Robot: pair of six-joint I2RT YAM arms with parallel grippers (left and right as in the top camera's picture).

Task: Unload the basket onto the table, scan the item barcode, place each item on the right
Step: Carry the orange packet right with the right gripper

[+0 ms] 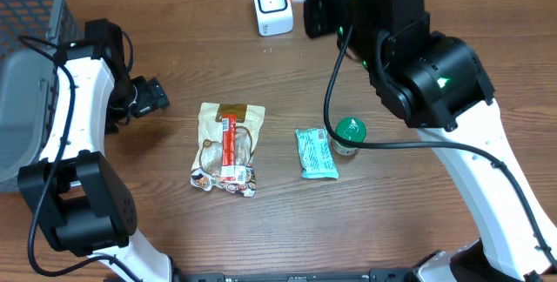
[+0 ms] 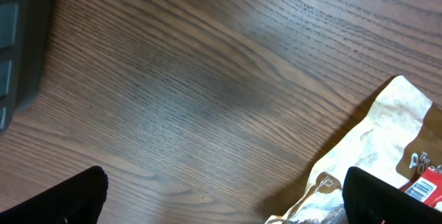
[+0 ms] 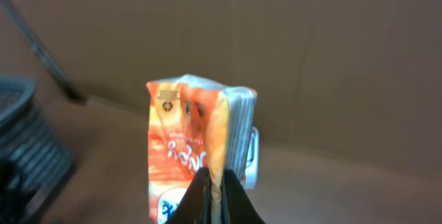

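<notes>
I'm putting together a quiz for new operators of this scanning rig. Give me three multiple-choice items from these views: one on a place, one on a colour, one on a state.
1. Where is the green-capped bottle?
A. Close beside the teal packet
B. On top of it
C. Under it

2. What colour is the pouch pinched in the right end effector?
A. Blue
B. Orange
C. Black

3. How is the left end effector?
A. Shut on a wrapper
B. Open, gripping nothing
C. Shut on nothing

Answers:
1 A: the overhead view shows the bottle standing right next to the packet.
2 B: the right wrist view shows orange print on the pouch.
3 B: in the left wrist view its jaws stand wide apart and hold nothing.
</notes>
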